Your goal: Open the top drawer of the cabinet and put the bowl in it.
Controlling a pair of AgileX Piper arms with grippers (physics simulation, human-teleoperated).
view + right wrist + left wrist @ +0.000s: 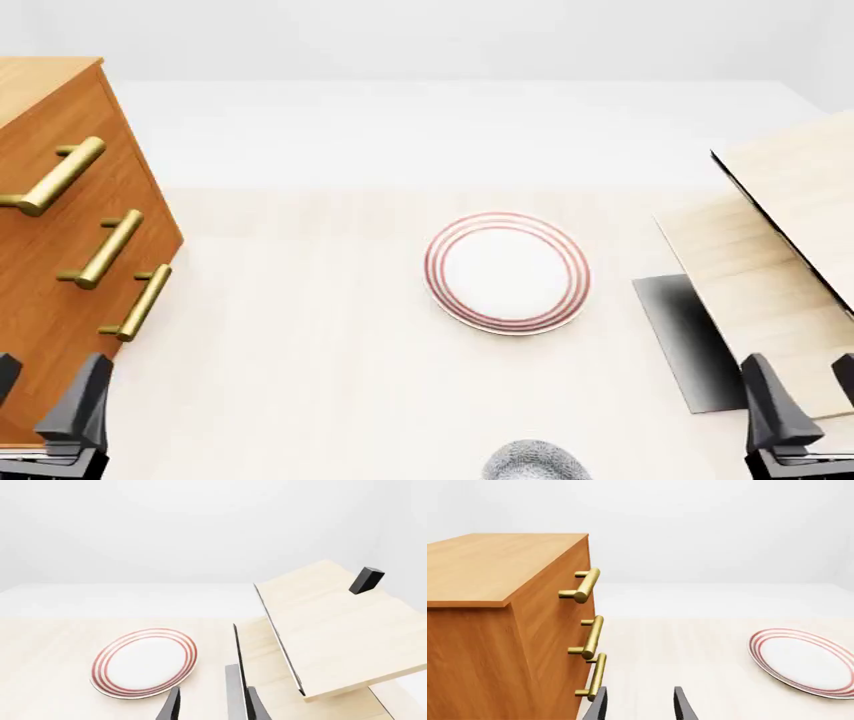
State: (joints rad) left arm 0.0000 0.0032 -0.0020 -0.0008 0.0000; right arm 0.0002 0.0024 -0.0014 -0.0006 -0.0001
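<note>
The orange-brown cabinet (pixel 40 290) stands at the table's left with all three drawers shut. The top drawer (pixel 96 118) carries a brass bar handle (pixel 54 177), which also shows in the left wrist view as the highest handle (pixel 586 585). At the front edge, in the middle, about half of the speckled bowl (pixel 537 463) is visible. My left gripper (pixel 44 395) is open and empty, low beside the cabinet's front. At the near right, my right gripper (pixel 807 395) is likewise open and empty, far from the bowl.
A white plate with red rings (pixel 507 272) lies in the middle of the table. A pale light-wood unit (pixel 787 230) with a dark grey base (pixel 687 340) stands at the right. In the right wrist view it bears a small black knob (pixel 365 580).
</note>
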